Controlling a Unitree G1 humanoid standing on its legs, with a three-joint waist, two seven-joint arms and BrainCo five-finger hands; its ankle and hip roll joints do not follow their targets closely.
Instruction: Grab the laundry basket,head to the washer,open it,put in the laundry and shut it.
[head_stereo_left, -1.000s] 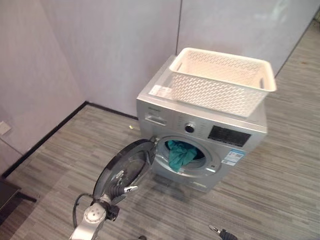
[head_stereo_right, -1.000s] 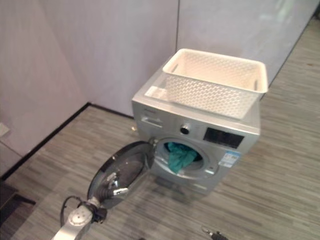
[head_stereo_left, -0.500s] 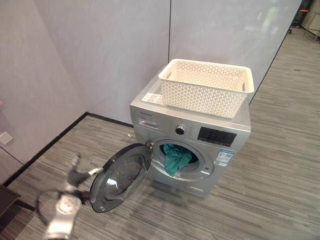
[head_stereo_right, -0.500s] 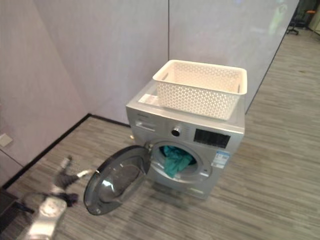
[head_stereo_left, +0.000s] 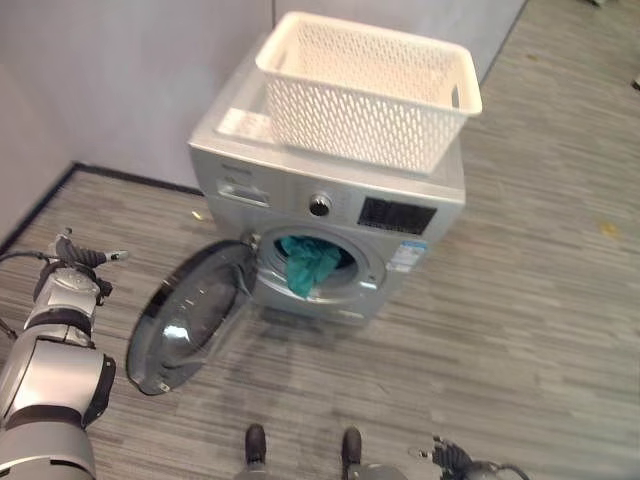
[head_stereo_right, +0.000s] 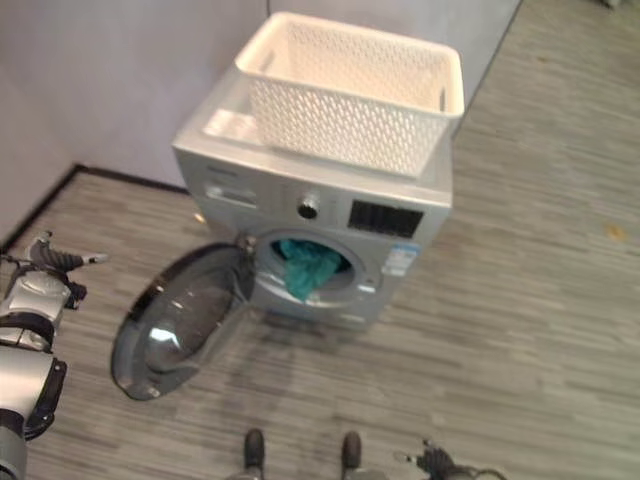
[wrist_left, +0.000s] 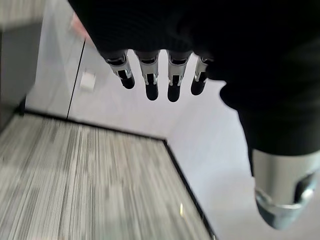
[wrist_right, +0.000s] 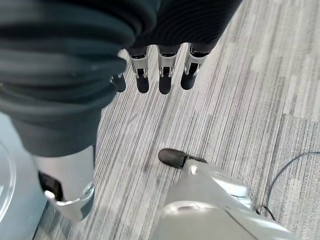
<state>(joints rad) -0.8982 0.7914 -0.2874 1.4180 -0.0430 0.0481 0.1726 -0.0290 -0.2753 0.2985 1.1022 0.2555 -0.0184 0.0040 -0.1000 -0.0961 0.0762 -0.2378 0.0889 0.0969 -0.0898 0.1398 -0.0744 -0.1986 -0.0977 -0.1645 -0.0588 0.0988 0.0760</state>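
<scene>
The silver washer (head_stereo_left: 330, 205) stands against the wall with its round door (head_stereo_left: 190, 315) swung wide open to the left. Teal laundry (head_stereo_left: 308, 262) hangs in the drum opening. The white lattice laundry basket (head_stereo_left: 370, 85) sits on top of the washer and looks empty. My left hand (head_stereo_left: 72, 275) is out to the left of the door, apart from it, fingers (wrist_left: 150, 80) straight and holding nothing. My right hand (head_stereo_left: 450, 462) hangs low at the bottom right above the floor, its fingers (wrist_right: 162, 70) straight and empty.
Grey striped floor (head_stereo_left: 520, 300) spreads in front of and to the right of the washer. A pale wall with a black skirting line (head_stereo_left: 120, 175) runs behind and to the left of it.
The camera has shifted, so the washer now sits higher and closer. My left hand has left the door's front and swung out to the left. The door stays open.
</scene>
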